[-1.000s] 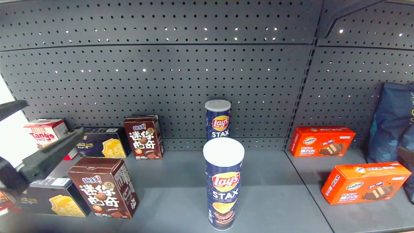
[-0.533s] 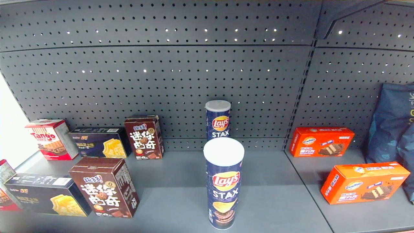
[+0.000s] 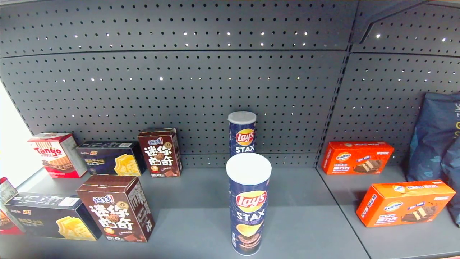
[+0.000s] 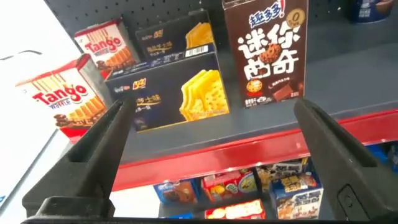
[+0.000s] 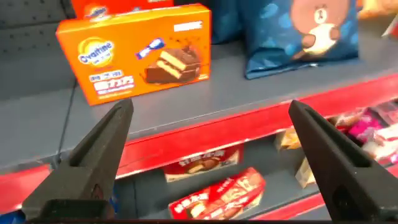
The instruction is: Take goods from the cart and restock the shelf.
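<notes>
The grey shelf (image 3: 194, 201) holds two tall blue chip cans (image 3: 248, 205) in the middle, one behind the other. To the left stand brown cookie boxes (image 3: 116, 208), black cracker boxes (image 3: 54, 216) and red wafer boxes (image 3: 55, 154). Two orange cake boxes (image 3: 406, 203) lie on the right. My left gripper (image 4: 211, 107) is open and empty, in front of the shelf's edge, facing a black cracker box (image 4: 171, 90) and a brown cookie box (image 4: 270, 53). My right gripper (image 5: 209, 107) is also open and empty, in front of an orange cake box (image 5: 137, 53).
Blue bags (image 3: 436, 136) lean at the far right of the shelf. A red price strip (image 4: 249, 158) runs along the shelf's front edge, with more packaged goods (image 5: 217, 193) on the level below. Bare shelf lies on either side of the chip cans.
A second ago my left gripper reached over the boxes at the head view's left edge; it has since drawn back out of that view. The goods have not moved.
</notes>
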You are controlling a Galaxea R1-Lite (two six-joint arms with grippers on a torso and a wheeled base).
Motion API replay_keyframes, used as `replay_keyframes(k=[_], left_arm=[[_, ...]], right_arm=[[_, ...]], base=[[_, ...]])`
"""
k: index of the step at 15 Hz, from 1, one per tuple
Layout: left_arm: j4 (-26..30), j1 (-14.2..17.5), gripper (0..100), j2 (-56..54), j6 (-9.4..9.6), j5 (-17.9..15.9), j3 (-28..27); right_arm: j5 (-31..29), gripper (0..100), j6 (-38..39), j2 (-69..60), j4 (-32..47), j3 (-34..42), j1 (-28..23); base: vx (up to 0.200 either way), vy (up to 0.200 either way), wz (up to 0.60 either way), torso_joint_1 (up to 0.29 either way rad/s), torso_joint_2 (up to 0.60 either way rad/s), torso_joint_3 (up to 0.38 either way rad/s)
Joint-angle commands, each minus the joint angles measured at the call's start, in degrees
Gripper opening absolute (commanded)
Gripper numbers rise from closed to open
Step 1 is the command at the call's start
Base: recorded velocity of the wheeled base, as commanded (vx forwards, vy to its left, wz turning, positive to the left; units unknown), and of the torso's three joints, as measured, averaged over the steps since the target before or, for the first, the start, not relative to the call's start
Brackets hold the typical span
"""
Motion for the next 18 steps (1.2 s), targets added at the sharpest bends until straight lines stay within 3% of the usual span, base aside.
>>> replay_keyframes(k=[1,2,3,4,7,8,10,11,12,14,15,16,18], left_arm=[[-6.0,0.0,100,-0.5,0.01,-0.2,7.5],[-7.2,-0.1,100,-0.5,0.09,-0.4,8.9],[-13.1,-0.3,100,-0.4,0.01,-3.6,13.3],[-12.9,-0.5,100,-0.4,-0.52,-7.0,13.3],[-8.2,-0.5,100,-0.4,-7.55,-21.9,11.8],[-5.6,-0.5,100,-0.4,-8.52,-24.1,10.7],[-5.4,-0.2,100,-0.4,-8.43,-23.4,10.7],[-5.6,-0.1,100,-0.4,-8.25,-20.3,10.8],[-6.3,-0.1,100,-0.5,-6.85,-11.5,11.0],[-7.1,0.0,100,-0.5,-5.00,-7.9,11.2],[-7.1,-0.1,100,-0.5,-3.60,-8.0,11.2],[-7.1,-0.2,100,-0.5,-3.33,-12.6,11.2],[-6.6,-0.2,100,-0.4,-4.56,-29.5,11.1]], right_arm=[[3.8,100,-2.3,0.1,2.4,0.1,-0.3],[3.8,100,-2.1,0.1,3.2,0.1,-0.3],[3.5,100,-0.6,0.1,3.1,0.1,-0.3],[3.5,100,-0.6,0.1,3.1,0.1,-0.3],[3.6,100,-0.7,0.1,3.1,0.1,-0.2],[3.6,100,-0.7,0.1,3.1,0.1,-0.3],[3.6,100,-0.6,0.1,3.1,0.1,-0.3],[3.5,100,-0.6,0.1,3.1,0.1,-0.3],[3.6,100,-0.6,0.1,3.1,0.1,-0.3],[3.6,100,-0.6,0.1,3.1,0.1,-0.3],[3.6,100,-0.6,0.1,3.1,0.1,-0.3],[3.6,100,-0.6,0.1,3.1,0.1,-0.3],[3.5,100,-0.6,0.1,3.1,0.1,-0.3]], base=[[0.000,0.000,0.00,0.000,0.00,0.000],[0.000,0.000,0.00,0.000,0.00,0.000],[0.000,0.000,0.00,0.000,0.00,0.000],[0.000,0.000,0.00,0.000,0.00,0.000],[0.000,0.000,0.00,0.000,0.00,0.000],[0.000,0.000,0.00,0.000,0.00,0.000],[0.000,0.000,0.00,0.000,0.00,0.000],[0.000,0.000,0.00,0.000,0.00,0.000],[0.000,0.000,0.00,0.000,0.00,0.000],[0.000,0.000,0.00,0.000,0.00,0.000],[0.000,0.000,0.00,0.000,0.00,0.000],[0.000,0.000,0.00,0.000,0.00,0.000],[0.000,0.000,0.00,0.000,0.00,0.000]])
